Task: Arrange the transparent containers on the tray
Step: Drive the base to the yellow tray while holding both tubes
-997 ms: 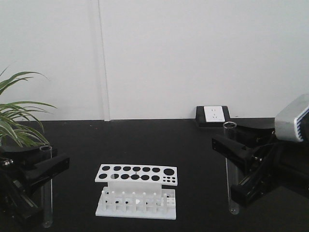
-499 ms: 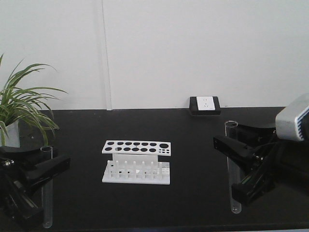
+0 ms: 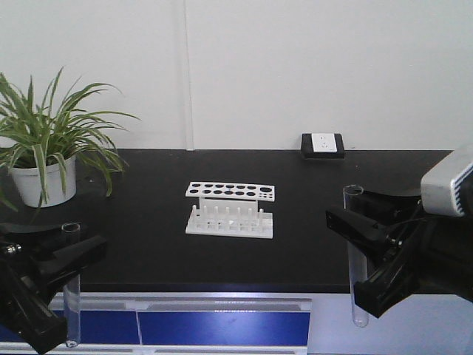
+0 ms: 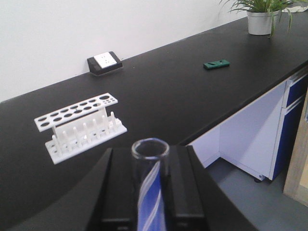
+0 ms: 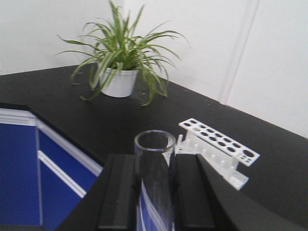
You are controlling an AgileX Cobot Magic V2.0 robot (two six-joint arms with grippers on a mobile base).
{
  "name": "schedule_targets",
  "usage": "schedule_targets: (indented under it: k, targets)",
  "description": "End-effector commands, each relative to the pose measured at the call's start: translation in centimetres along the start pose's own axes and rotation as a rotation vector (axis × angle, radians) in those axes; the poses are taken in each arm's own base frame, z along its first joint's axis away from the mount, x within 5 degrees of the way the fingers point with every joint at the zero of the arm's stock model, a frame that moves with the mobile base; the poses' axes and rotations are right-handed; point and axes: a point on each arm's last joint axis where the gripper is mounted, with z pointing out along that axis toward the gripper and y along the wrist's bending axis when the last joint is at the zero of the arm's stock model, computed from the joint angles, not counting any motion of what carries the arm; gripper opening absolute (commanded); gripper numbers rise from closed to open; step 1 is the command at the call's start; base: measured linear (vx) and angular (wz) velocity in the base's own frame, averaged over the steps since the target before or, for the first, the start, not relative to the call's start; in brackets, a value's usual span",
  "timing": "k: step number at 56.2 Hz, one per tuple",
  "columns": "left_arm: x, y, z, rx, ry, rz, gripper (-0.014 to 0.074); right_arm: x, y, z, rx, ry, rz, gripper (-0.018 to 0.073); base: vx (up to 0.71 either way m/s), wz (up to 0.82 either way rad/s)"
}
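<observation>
Both arms carry; the base stands off from the worktop point(image 3: 148, 222) edge. The left end effector point(image 3: 72, 255) is clamped on one test tube point(image 3: 72, 296) at 8 o'clock in the front view. The right end effector point(image 3: 357, 229) is clamped likewise on the second test tube point(image 3: 358, 288) at 4 o'clock. Both tubes are upright with open rims up, and their round bottoms hang free below the pads. The tray is in no view, so its place cannot be told. Judged step: transport toward it. To do it well, hold the tubes vertical and the clamp steady, and move slowly, as smooth glass on hard black pads may slip. At the tray, tilt each tube and lay it lengthwise. Let it touch the floor before parting the pads, and set it against the raised rim, since a round tube will roll. Materials: the tubes are thin clear glass, long cylinders. On the worktop, a matt black slab, a white holed plastic rack point(image 3: 230, 211) stands at 12 o'clock. A leafy plant in a white pot point(image 3: 44, 159) is at 10 o'clock and a black-framed socket point(image 3: 323, 144) at 1 o'clock. Glossy blue cabinet fronts point(image 3: 222, 329) run beneath.
</observation>
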Motion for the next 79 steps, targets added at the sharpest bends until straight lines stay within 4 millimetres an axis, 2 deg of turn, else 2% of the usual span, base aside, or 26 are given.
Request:
schedule_targets:
  k: [1,79]
  targets:
    - [-1.25,-0.11,-0.26,-0.001,-0.05,-0.028,-0.0001,-1.43,-0.15,-0.56,0.017,-0.051,0.002,-0.0013,-0.35,0.2]
    - [-1.25,-0.11,-0.26,-0.001,-0.05,-0.028,-0.0001,-1.44,-0.09,-0.56,0.01,-0.052,0.002,-0.0013,-0.3,0.39]
